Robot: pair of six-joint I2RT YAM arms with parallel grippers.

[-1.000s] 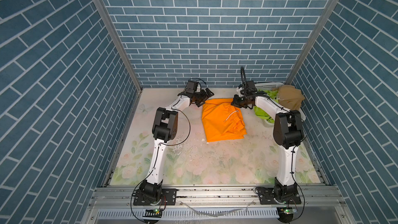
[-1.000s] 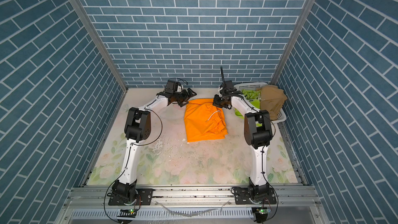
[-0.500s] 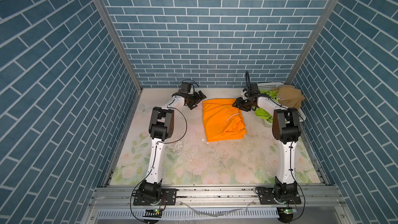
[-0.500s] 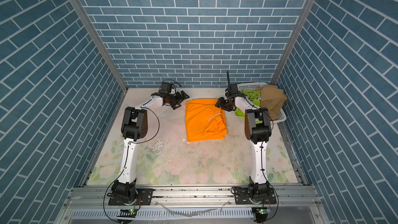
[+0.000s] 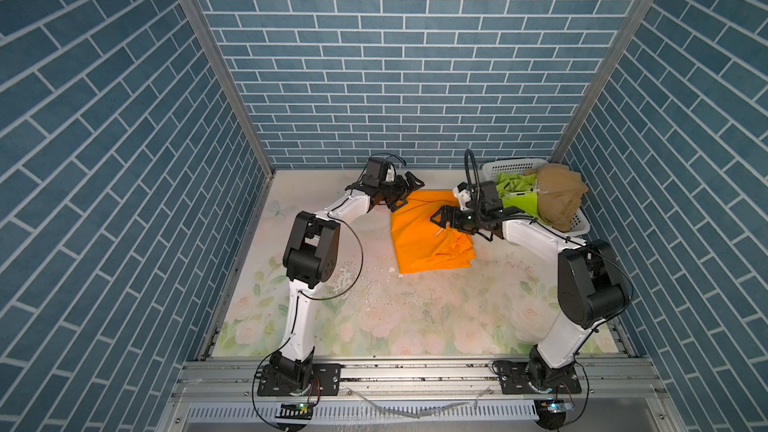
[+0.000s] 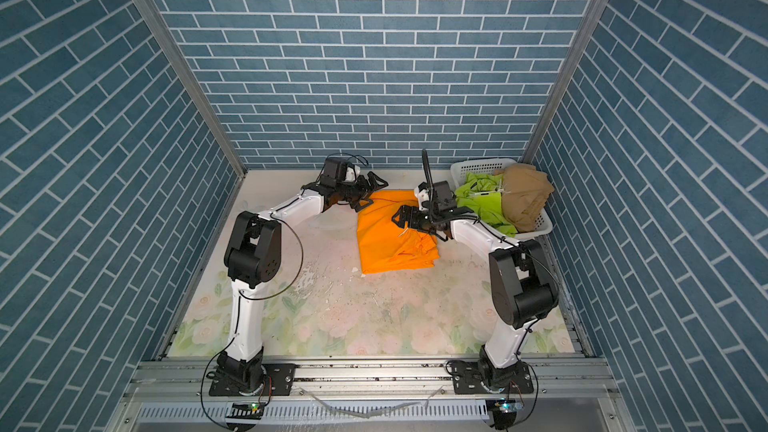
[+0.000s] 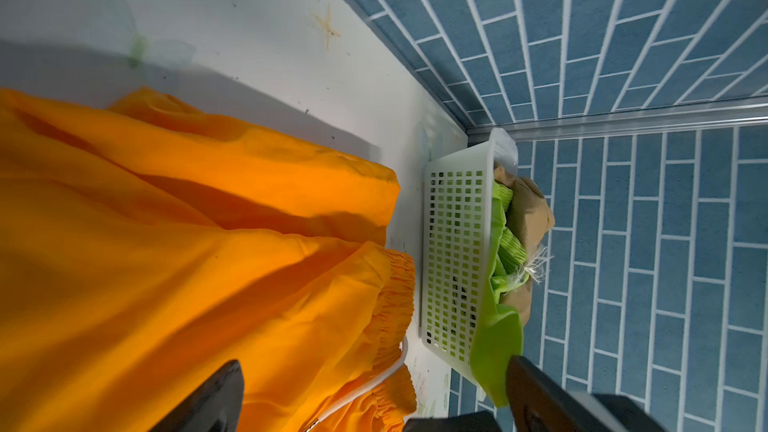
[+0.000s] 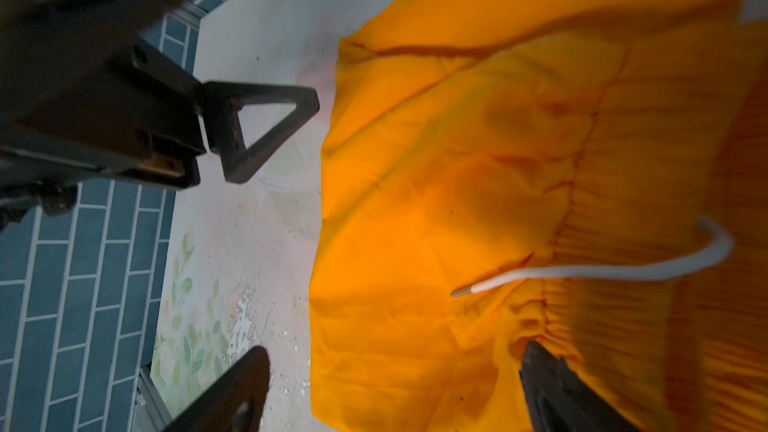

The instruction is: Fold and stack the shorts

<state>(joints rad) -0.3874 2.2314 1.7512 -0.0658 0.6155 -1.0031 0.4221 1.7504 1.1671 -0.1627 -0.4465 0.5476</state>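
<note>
- Now left jaws and right jaws gape, empty, by the orange shorts (image 5: 428, 238), spread on the worktop (image 5: 374, 313) beside the basket (image 5: 511, 166).
- Probably best: pinch matching corners evenly, cord (image 8: 582, 274) tucked inside.

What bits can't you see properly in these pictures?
Inside of the basket: in both top views the green shorts and tan shorts are heaped over it.
Whole shape of the green shorts: the tan shorts and right arm cover parts.
Ends of the orange shorts: both wrist views cut them off at the picture edges.
Cloth beneath the right gripper: hidden by it in both top views.
</note>
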